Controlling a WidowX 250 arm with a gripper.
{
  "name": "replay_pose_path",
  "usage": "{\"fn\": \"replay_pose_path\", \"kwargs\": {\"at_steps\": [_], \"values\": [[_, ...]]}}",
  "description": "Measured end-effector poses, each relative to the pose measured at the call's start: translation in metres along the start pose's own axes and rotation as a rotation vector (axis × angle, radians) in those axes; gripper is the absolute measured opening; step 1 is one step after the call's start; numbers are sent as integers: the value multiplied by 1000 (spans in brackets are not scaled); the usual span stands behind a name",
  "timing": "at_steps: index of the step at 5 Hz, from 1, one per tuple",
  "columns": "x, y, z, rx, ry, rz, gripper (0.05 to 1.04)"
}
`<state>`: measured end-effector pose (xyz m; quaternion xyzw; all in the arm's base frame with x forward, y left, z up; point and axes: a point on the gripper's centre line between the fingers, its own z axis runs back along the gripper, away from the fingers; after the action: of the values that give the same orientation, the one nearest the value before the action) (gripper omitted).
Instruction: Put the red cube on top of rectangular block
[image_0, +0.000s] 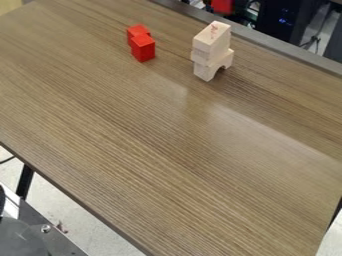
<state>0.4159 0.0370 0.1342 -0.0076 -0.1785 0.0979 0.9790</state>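
Two red cubes are at the upper left of the tabletop, close together: the nearer red cube (143, 48) partly covers the farther red cube (138, 31). To their right, a pale wooden rectangular block (212, 40) tops a small stack of wooden pieces. Beneath it sits a pale block with an arched cutout (206, 71), its opening facing the lower right. A gap of bare wood separates the red cubes from the stack. Nothing rests on the rectangular block, whose top face carries faint red marks.
The brown wood-grain table (153, 145) spans most of the view. A grey strip (280, 49) runs along its far right edge, with dark equipment (284, 20) behind. At the lower left, beyond the table edge, is a metal plate (60, 237) with a dark round part.
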Motion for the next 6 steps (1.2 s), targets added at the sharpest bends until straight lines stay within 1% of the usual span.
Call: {"fn": "replay_pose_path", "kwargs": {"at_steps": [1,2,3,4,6], "values": [[-1,4,-6,-11,13,-1,593],[-2,4,-9,-34,21,-33,593],[-1,9,-9,-49,17,-63,593],[-6,12,-17,-45,52,-134,593],[-7,14,-19,-34,49,-174,593]]}}
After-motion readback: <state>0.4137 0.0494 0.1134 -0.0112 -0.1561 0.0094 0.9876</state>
